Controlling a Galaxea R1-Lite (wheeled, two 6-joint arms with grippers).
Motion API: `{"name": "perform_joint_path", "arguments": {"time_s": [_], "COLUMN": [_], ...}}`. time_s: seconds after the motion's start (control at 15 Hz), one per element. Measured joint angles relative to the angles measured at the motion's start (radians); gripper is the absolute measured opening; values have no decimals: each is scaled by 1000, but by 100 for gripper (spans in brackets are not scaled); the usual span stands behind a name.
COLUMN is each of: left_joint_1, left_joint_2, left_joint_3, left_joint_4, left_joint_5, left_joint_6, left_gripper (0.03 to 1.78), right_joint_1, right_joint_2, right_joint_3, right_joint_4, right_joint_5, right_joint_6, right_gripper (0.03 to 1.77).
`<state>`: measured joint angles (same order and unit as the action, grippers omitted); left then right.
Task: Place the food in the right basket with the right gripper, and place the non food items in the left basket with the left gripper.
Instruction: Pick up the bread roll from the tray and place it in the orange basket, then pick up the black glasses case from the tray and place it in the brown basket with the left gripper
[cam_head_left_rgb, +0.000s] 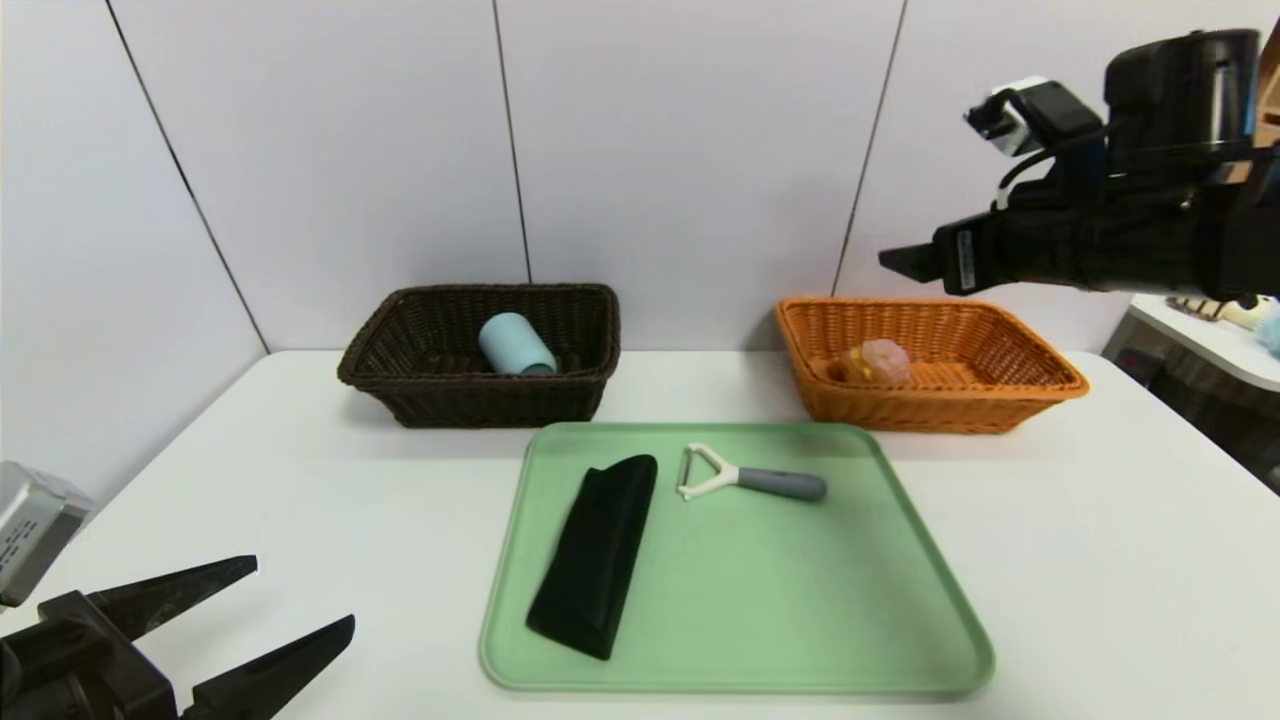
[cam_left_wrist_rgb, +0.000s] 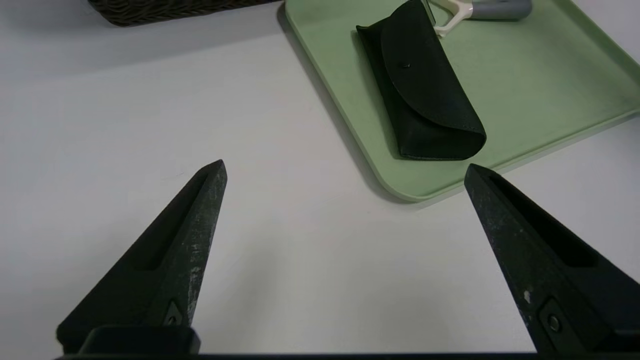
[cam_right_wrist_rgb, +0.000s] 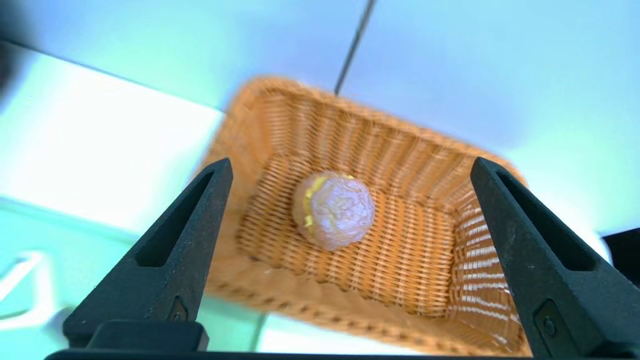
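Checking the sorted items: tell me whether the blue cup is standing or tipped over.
Tipped over. The cup lies on its side inside the dark brown basket, its rounded wall facing up.

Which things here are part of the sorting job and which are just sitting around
Job: bun in orange basket; cup in dark basket; black pouch; peeler; right gripper; left gripper.
Lying about: green tray, white table.

left gripper (cam_head_left_rgb: 305, 600) body cropped by frame corner, orange basket (cam_right_wrist_rgb: 380, 240) motion-blurred
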<state>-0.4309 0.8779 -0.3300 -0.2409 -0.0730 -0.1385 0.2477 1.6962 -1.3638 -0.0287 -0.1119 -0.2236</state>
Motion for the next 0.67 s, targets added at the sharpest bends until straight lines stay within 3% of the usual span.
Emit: {"name": "perform_joint_path", "arguments": {"time_s": [0.33,0.67], "left_joint_1": [0,0], "left_joint_2": [-9,-10], "left_joint_3": [-10,-11], "left_joint_4": [0,0], "left_joint_5": [0,-1], "left_joint_6": [3,1], "left_gripper": [169,169], "right_joint_1": [138,222], "right_joint_2": [-296,-521], "right_joint_3": [274,546], "right_joint_4": [3,-11], "right_joint_5": [-47,-57], "right_joint_6": [9,80], "right_gripper": [168,169]}}
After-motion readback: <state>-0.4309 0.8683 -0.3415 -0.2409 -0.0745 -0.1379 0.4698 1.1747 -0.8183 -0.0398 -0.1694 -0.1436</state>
